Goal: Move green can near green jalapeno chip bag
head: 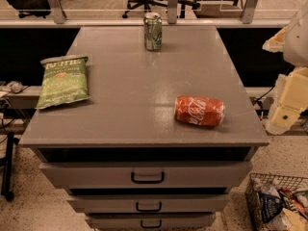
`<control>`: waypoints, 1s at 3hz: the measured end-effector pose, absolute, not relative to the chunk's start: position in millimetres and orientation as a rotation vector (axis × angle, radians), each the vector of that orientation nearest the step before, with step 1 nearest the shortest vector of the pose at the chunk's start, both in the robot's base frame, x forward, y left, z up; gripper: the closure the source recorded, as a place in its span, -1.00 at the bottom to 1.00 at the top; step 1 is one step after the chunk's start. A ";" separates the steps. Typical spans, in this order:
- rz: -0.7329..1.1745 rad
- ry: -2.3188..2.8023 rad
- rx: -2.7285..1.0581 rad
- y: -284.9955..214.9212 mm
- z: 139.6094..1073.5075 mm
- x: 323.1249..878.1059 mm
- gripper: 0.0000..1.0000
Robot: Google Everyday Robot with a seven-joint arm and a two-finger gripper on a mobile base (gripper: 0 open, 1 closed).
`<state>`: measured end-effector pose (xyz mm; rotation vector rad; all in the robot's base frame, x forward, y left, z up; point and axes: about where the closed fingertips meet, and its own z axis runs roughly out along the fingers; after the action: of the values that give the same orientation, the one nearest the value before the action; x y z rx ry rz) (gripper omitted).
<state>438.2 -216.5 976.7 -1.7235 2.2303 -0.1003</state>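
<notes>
The green can [153, 31] stands upright near the far edge of the grey cabinet top [139, 109], at its middle. The green jalapeno chip bag [63, 81] lies flat at the left edge of the top, far from the can. My gripper [288, 102] hangs at the right edge of the view, beside and outside the cabinet's right side, well away from the can and the bag.
A red Coca-Cola can [199, 110] lies on its side at the front right of the top. The cabinet has several drawers [147, 177] below. A wire basket [279, 203] with packets stands on the floor at bottom right. Office chairs stand behind a glass rail.
</notes>
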 end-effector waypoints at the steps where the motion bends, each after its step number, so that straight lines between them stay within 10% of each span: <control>1: -0.100 2.230 -1.723 -216.5 976.8 438.2 -1.00; 3: -0.046 2.094 -1.659 -178.1 961.0 523.3 -1.00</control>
<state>523.3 -178.1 961.0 -1.6592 2.0942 -0.0456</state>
